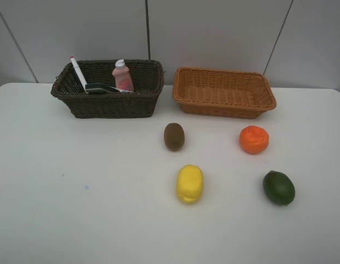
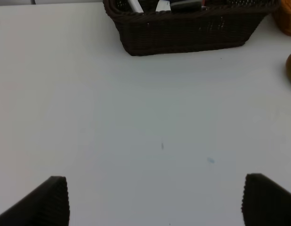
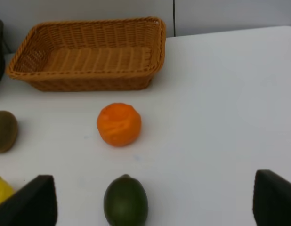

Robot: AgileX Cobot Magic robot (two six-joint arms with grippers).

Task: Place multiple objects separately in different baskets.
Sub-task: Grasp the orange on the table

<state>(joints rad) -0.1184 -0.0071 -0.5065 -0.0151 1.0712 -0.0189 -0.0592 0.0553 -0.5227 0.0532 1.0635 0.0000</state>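
Both my left gripper and right gripper hover with jaws spread wide; kiwi, orange, lemon, lime lie well apart on the table before the tan basket.

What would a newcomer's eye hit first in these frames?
Four fruits lie loose on the white table: kiwi, orange, lemon and lime. Behind them the light tan basket on the right is empty, while the dark brown basket on the left already holds a pink bottle and a white marker.
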